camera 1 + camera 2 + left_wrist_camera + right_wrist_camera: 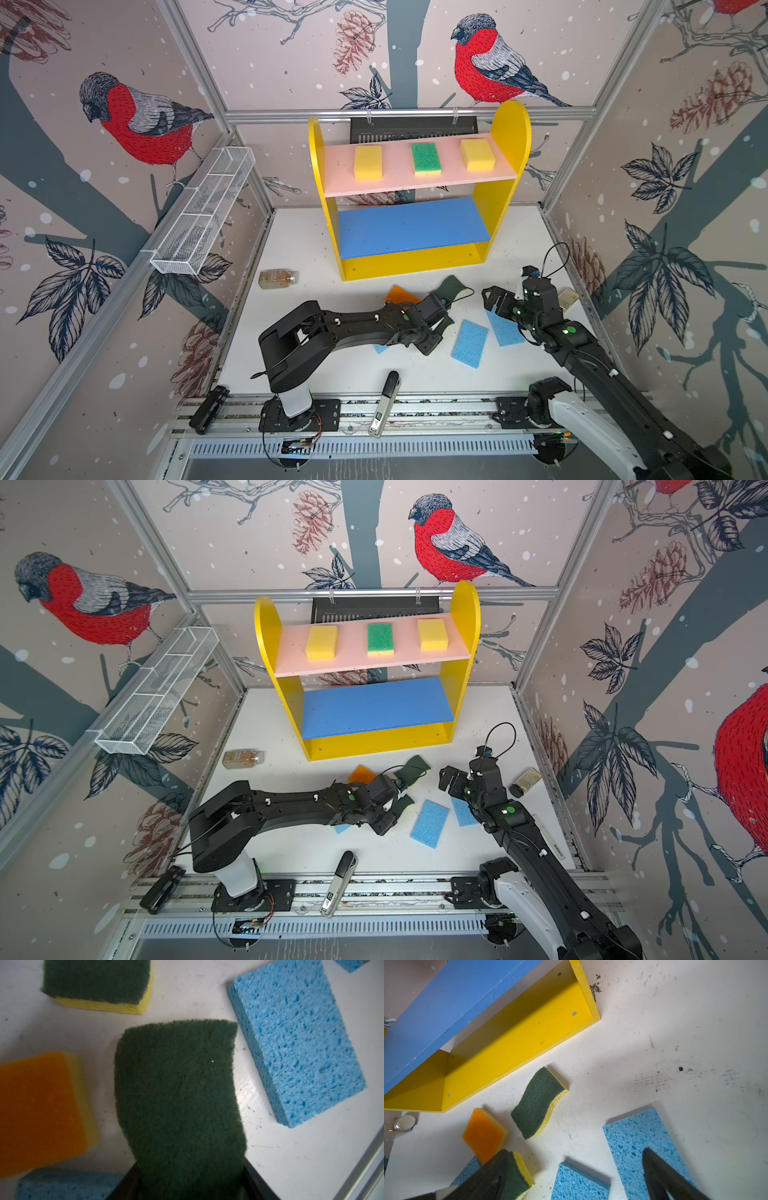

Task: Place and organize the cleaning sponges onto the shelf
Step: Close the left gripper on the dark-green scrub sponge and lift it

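**Pick-up step.** Left pincer (189, 1176) grips the dark sponge (176, 1095) across its width, at the surface (187, 991) between the orange sponge (39, 1111) and a blue sponge (297, 1043). The dark sponge's long axis lies in line with the pincer's reach, scourer face up. Right pincer (494, 299) stands wide and empty. Next, probably: lift, carry to the shelf (415, 259), lay flat on the bare blue board (411, 226).

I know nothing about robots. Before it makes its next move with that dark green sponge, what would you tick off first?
1. Left gripper straddles the dark green sponge: ok.
2. Grip firm: cannot tell.
3. Right gripper open, holding nothing: ok.
4. Blue lower board bare: ok.
5. Orange-topped sponge apart from it: ok.
6. Table free of sponges: not ok.
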Available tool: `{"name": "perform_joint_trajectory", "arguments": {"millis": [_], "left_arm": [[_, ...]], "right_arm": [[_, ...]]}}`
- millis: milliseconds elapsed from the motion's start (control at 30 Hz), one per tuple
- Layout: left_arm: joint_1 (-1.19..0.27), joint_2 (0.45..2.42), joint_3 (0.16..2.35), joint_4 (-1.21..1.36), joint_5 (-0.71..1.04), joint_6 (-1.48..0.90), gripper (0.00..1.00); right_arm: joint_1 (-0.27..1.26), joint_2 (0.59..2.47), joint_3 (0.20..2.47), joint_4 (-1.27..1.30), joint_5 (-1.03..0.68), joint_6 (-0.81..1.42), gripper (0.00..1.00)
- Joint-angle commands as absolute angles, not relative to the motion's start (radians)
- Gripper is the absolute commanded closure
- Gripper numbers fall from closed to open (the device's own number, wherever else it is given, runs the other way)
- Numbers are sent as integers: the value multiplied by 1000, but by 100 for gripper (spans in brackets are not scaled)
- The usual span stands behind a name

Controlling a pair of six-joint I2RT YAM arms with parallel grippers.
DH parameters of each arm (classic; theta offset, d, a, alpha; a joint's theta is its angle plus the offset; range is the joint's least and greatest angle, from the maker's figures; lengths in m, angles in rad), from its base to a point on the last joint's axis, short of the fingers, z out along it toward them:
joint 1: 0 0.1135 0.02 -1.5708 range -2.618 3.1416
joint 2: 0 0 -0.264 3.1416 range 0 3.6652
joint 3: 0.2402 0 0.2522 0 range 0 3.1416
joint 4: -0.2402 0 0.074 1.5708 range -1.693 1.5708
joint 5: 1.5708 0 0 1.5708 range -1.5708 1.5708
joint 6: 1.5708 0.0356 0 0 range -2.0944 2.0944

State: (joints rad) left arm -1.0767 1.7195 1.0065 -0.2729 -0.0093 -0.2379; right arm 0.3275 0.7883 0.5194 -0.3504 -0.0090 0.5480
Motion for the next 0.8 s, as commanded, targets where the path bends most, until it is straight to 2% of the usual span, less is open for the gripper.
{"name": "perform_joint_trajectory", "arguments": {"millis": [0,333,633,767], "left_arm": [[-1069,1685,1003,-260,-45,-328,41],[-1032,1482,918,-226,-166,-469,41],[-983,1360,931,-330,-385,-626,40],[-964,1327,941,-301,-462,-606,40]], "right_arm": [[328,785,526,-339,-18,545,1],[328,763,522,-333,-33,544,0],[329,768,525,-319,-62,534,0],[329,774,531,-319,-70,527,0]]}}
